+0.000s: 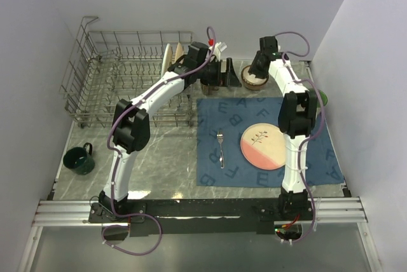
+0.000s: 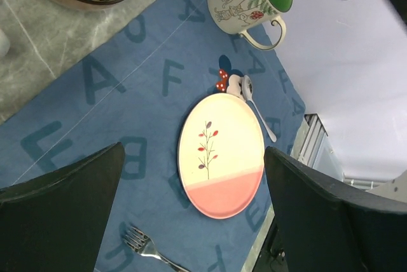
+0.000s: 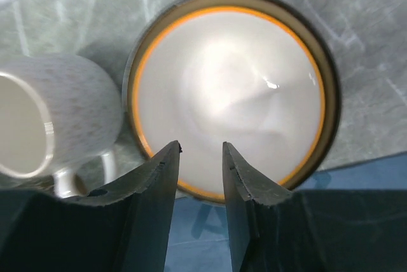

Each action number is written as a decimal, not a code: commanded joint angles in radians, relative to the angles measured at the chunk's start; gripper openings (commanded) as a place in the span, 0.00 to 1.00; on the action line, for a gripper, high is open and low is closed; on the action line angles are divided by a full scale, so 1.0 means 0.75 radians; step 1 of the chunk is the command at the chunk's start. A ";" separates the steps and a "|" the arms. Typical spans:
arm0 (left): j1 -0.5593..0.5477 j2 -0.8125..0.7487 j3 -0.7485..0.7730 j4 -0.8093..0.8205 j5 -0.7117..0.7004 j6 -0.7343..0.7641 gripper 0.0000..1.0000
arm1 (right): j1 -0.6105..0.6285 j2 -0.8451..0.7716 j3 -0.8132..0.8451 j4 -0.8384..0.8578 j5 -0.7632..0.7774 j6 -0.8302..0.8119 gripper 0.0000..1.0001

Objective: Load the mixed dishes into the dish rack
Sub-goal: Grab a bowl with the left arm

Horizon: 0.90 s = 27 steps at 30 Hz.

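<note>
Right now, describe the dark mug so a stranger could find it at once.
Find the wire rack at the far left of the table. Nearer than it, left of the left arm, the mug stands alone on bare marble. It is the only dark green dish, well off the blue mat.

Pink-and-cream plate (image 1: 263, 146), blue lettered placemat (image 1: 318, 161)

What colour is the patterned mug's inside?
Green inside the white patterned mug; clearest in left wrist view.

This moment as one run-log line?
left jaws: wide open, empty | right jaws: parted above brown-rimmed white bowl | grey wire dish rack: two plates upright | unloaded: pink-and-cream round plate, metal fork, dark green mug
</note>
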 commanded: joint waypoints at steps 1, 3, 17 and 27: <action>-0.007 -0.032 -0.010 0.054 0.017 -0.013 0.98 | -0.001 -0.154 -0.011 0.038 0.063 0.019 0.42; -0.007 -0.034 -0.016 0.050 0.019 -0.009 0.98 | -0.001 -0.164 -0.005 0.025 0.104 0.015 0.42; -0.007 -0.079 -0.069 0.034 0.017 0.020 0.98 | -0.005 -0.115 -0.049 0.084 -0.258 -0.204 0.67; -0.007 -0.105 -0.112 0.023 0.003 0.028 0.97 | -0.005 -0.019 -0.017 0.074 -0.282 -0.212 0.54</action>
